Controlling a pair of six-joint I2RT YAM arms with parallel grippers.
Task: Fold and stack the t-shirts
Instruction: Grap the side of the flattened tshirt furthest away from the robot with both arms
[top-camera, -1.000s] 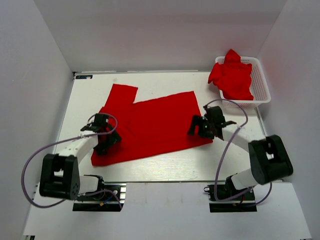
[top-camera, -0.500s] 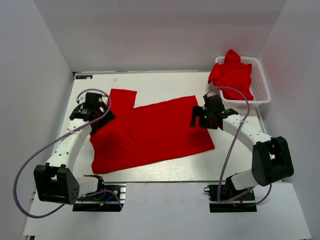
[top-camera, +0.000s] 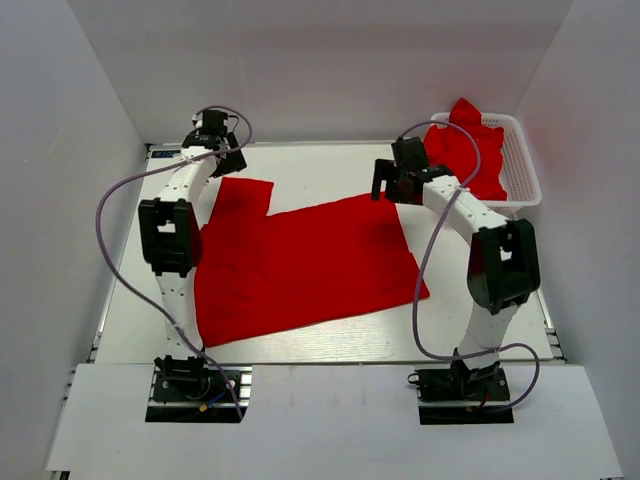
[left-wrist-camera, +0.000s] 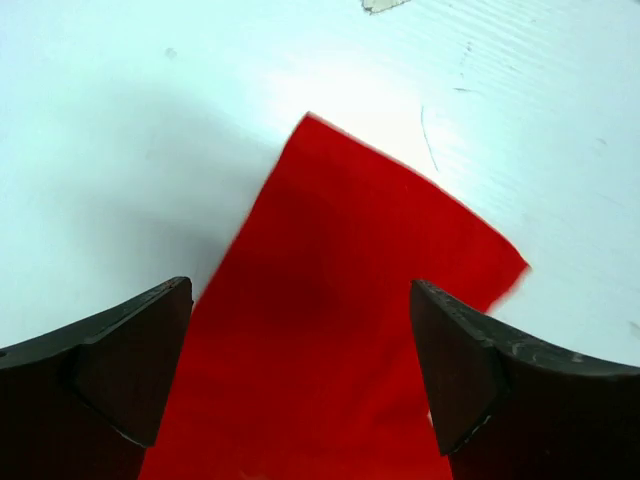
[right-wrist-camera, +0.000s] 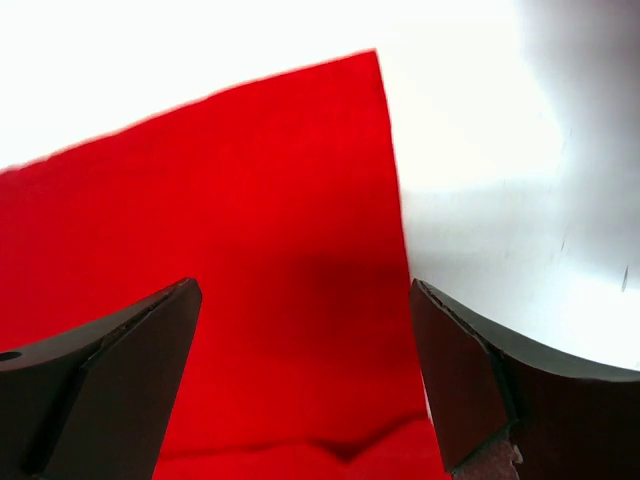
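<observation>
A bright red t-shirt (top-camera: 300, 260) lies spread flat on the white table, one sleeve (top-camera: 243, 196) pointing to the far left. My left gripper (top-camera: 222, 158) is open and empty over the sleeve's far end; in the left wrist view the sleeve (left-wrist-camera: 350, 230) lies between and below the open gripper (left-wrist-camera: 300, 288). My right gripper (top-camera: 392, 190) is open and empty over the shirt's far right corner; in the right wrist view that corner (right-wrist-camera: 250, 200) lies below the open gripper (right-wrist-camera: 305, 285). More red t-shirts (top-camera: 465, 150) are heaped in a basket.
The white lattice basket (top-camera: 525, 175) stands at the far right corner. White walls enclose the table on the left, back and right. Both arms stretch far out over the table, with their purple cables (top-camera: 120, 195) looping beside them.
Both arms have stretched from over the shirt to its far edge. The left gripper went to the sleeve's far end, the right to the far right corner. The shirt lies flatter.
</observation>
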